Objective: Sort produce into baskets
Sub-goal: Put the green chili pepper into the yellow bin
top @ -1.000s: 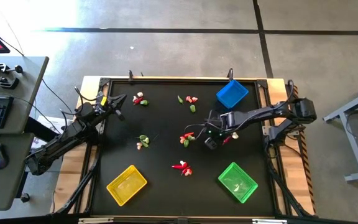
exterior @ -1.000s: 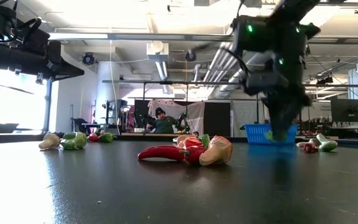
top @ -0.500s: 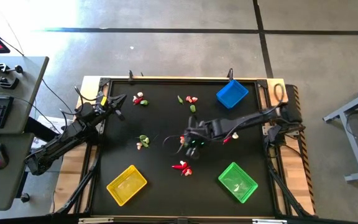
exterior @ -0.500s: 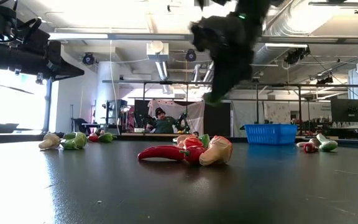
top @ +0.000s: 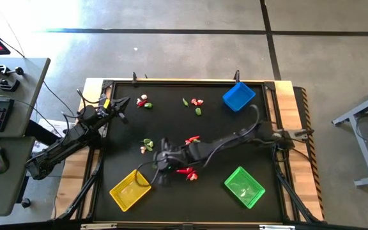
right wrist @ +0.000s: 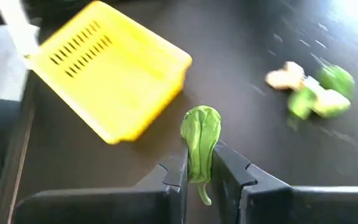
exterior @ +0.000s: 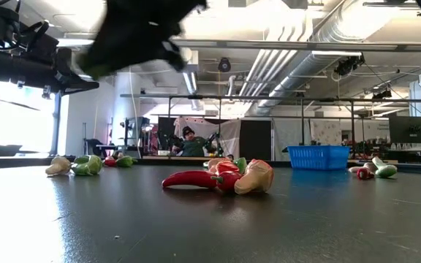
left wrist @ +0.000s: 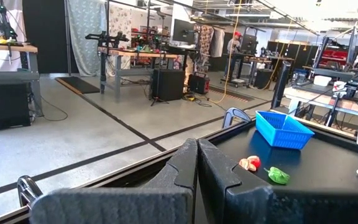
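The right hand [right wrist: 199, 171] held a small green pepper [right wrist: 200, 144] between its two fingers, which were closed narrow on it; the pepper stood upright with its stem hanging down between them. In the high view this hand [top: 161, 167] was reached far over the black worktop [top: 171, 121] to the left side, just beside the yellow basket [top: 130, 189] and slightly farther from the near edge than the basket. From the right wrist view the yellow basket [right wrist: 107, 78] looked empty, and a little group of one whitish bulb and some green pods [right wrist: 312, 90] lay on the worktop apart from it.

Just to the right of the hand, a pile with a red chili and a pale bulb [top: 187, 171] lay on the worktop; in the low view the same pile [exterior: 221, 177] was in the middle. Another red piece [top: 192, 139] lay a little farther back. The green basket [top: 244, 186] stood near the right corner at the near side, and the blue basket [top: 238, 96] stood at the far right. More small pieces lay along the far side [top: 193, 103] and at the far left [top: 144, 101].

The left hand [top: 121, 103] waited at the left far edge of the worktop, its fingers [left wrist: 185, 165] pressed together with nothing between them.
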You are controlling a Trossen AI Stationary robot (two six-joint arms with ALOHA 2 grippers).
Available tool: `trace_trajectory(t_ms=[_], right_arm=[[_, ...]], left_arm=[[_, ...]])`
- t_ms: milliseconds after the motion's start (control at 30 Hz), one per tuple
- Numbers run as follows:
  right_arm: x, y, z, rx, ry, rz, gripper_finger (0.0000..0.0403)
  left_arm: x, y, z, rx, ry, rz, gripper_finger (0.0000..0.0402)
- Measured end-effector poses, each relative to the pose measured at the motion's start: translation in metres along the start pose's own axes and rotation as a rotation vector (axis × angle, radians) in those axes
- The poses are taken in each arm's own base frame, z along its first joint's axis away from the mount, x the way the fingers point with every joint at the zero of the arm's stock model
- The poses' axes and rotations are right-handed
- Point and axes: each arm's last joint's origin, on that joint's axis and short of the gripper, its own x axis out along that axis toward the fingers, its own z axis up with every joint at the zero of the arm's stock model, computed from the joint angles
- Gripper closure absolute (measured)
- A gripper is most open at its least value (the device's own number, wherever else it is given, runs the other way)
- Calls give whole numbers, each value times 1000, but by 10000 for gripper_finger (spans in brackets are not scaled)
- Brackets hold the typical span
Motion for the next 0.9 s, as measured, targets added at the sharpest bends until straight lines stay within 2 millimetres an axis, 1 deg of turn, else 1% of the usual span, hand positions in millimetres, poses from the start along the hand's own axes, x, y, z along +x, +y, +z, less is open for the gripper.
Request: trace_trajectory(t_ms=[167,333,400,467,733,900], right_arm=[[20,21,14,-18,-66,44,368],[38,34,25,-5,-133,120,368],[47,35,23,28,-163,164,368],[54,33,18,70,-158,193,368],[57,31,14,121,-137,187,366],[72,25,5,147,-91,196,363]], left_arm=[[0,0,0,0,0,0,401],[0,0,0,0,0,1,401],[0,0,0,0,0,0,402],[0,0,0,0,0,1,401],[0,0,0,0,0,0,402],[0,0,0,0,0,0,401]])
